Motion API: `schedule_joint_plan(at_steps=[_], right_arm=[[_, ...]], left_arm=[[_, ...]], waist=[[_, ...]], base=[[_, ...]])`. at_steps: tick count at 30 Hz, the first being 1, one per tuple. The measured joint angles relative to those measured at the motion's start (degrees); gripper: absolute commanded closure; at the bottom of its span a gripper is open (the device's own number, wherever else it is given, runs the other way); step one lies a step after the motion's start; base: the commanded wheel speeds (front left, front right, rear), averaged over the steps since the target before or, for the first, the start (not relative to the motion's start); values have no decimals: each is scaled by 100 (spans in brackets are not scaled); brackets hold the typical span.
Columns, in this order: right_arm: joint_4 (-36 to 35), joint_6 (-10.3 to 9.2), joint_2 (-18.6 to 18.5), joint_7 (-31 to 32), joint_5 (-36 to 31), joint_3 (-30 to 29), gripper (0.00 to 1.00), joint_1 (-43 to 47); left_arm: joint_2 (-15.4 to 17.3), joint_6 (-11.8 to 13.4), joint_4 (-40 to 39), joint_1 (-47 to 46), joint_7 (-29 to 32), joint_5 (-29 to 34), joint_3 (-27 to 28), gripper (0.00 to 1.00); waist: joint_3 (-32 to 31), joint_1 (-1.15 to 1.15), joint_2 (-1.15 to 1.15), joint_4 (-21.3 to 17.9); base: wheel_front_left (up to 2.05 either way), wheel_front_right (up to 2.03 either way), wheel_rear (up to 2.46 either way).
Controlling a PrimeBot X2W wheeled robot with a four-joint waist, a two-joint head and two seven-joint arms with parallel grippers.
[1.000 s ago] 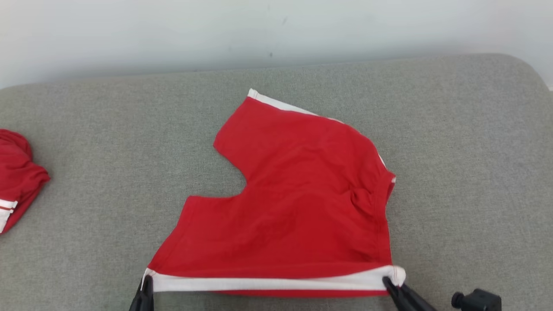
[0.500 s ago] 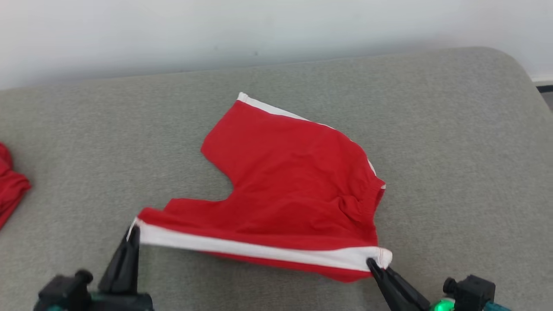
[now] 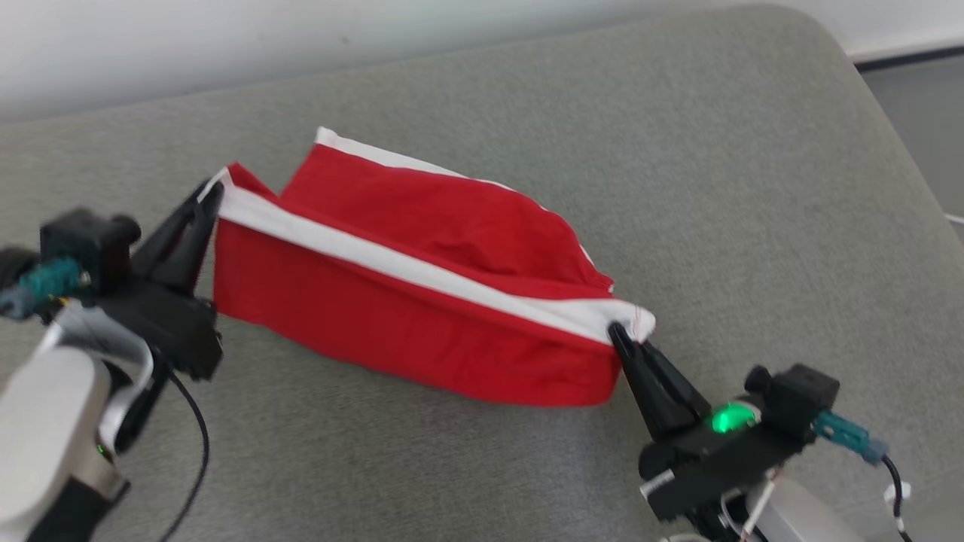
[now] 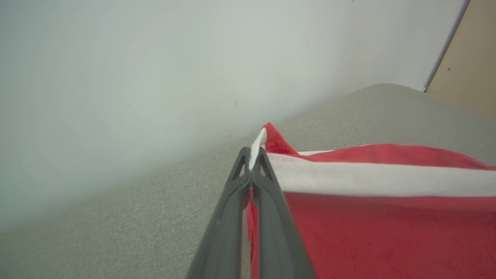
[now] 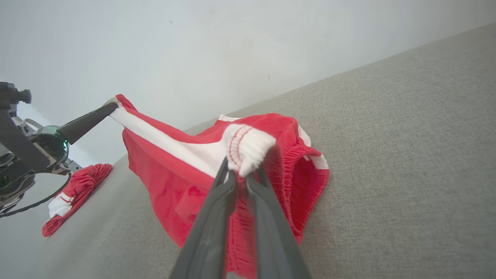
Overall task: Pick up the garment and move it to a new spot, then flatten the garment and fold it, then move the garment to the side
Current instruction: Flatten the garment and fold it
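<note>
Both ends of the white-striped edge of the red shorts (image 3: 422, 331) are pinched tight, by the left gripper (image 3: 211, 194) at upper left and the right gripper (image 3: 619, 336) at lower right, and that edge, flat a second ago, now hangs raised above the grey cushion (image 3: 753, 188) at mid-frame.
</note>
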Motion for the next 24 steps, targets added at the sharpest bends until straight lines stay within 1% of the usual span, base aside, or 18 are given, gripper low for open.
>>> schedule_joint_plan(at_steps=[6,9,12,15,16,20,23,24], right_arm=[[356,0,412,0,-103,-103,100,-589],[534,0,533,-1,-185,-56,100,-837],[654,0,667,0,-281,-127,100,-1058],[780,0,809,0,-397,-172,100,-1232],[780,0,809,0,-397,-172,100,-1232],[976,0,906,0,-495,-18,100,-1373],[1038,0,965,0,-550,12,100,-1471],[1053,0,971,0,-558,4,98,-1484]], left_arm=[[345,-2,664,-1070,285,-272,-620,100],[411,-2,977,-1480,370,-410,-906,100],[499,-2,1276,-1831,424,-460,-1261,100],[500,-2,1549,-2204,406,-589,-1506,100],[500,-2,1549,-2204,406,-589,-1506,100],[463,-2,1997,-2562,403,-589,-1879,100],[415,-2,2271,-2736,233,-620,-2076,100],[387,-1,2351,-2780,172,-643,-2128,100]], waist=[[390,0,0,-333],[584,0,0,-484],[768,0,0,-616],[933,0,0,-733],[933,0,0,-733],[1115,0,1,-853],[1195,0,1,-928],[1210,0,1,-943]], base=[[0,0,0],[0,0,0],[0,0,0],[0,0,0],[0,0,0],[0,0,0],[0,0,0],[0,0,0]])
